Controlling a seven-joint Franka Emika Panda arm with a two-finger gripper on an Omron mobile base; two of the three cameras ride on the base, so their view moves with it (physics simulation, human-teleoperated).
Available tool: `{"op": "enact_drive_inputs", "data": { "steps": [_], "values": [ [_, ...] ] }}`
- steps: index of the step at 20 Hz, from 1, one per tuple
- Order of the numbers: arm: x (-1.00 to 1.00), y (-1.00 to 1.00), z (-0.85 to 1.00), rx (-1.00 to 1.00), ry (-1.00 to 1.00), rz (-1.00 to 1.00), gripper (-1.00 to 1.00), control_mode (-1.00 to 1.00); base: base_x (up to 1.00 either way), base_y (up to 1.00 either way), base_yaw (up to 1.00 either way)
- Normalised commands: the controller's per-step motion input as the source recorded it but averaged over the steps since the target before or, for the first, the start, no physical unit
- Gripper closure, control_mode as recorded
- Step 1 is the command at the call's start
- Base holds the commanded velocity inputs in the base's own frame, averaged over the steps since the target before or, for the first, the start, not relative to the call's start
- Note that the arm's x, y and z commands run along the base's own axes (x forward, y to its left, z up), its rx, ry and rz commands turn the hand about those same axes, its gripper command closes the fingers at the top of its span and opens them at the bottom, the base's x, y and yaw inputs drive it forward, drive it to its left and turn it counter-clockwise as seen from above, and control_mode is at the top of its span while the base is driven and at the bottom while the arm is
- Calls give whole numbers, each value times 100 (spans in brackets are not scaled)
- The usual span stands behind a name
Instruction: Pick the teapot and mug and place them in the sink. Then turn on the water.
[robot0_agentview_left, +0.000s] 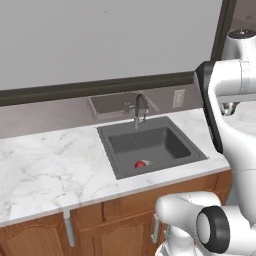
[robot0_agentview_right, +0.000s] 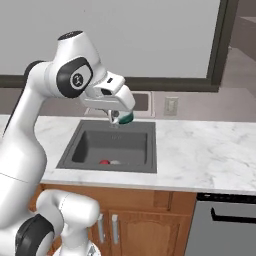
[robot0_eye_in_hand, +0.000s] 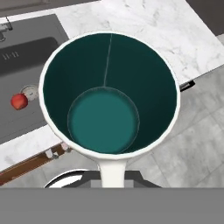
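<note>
A simulated kitchen with a grey wall, a dark-framed window and wooden cabinets beneath a white marble tabletop (robot0_agentview_left: 45, 165); set into it is the dark grey sink (robot0_agentview_left: 150, 145) with a slim curved tap (robot0_agentview_left: 139, 109) at its back edge; a small (robot0_agentview_left: 140, 163), round red object lies on the basin floor near the front wall; the pincer (robot0_agentview_right: 119, 118) hangs above the rear of the basin, closed narrowly on the mug (robot0_agentview_right: 123, 118), whose teal interior (robot0_eye_in_hand: 105, 100) faces the hand camera; the mug is held in the air, clear of the sink and the tabletop.
</note>
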Motion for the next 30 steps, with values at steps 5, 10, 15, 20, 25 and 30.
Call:
{"op": "enact_drive_inputs", "data": {
  "steps": [5, 10, 15, 20, 25, 30],
  "values": [
    [0, 0, 0, 0, 0, 0, 100, 100, 0, 40, -2],
    [0, 0, 0, 0, 0, 0, 100, 100, 5, 8, 1],
    [0, 0, 0, 0, 0, 0, 100, 100, 11, -7, 16],
    [0, 0, 0, 0, 0, 0, 100, 100, 12, -15, 19],
    [0, 0, 0, 0, 0, 0, 100, 100, 63, -24, 16],
    [0, 0, 0, 0, 0, 0, 100, 100, 88, -30, 7]
  ]
}}
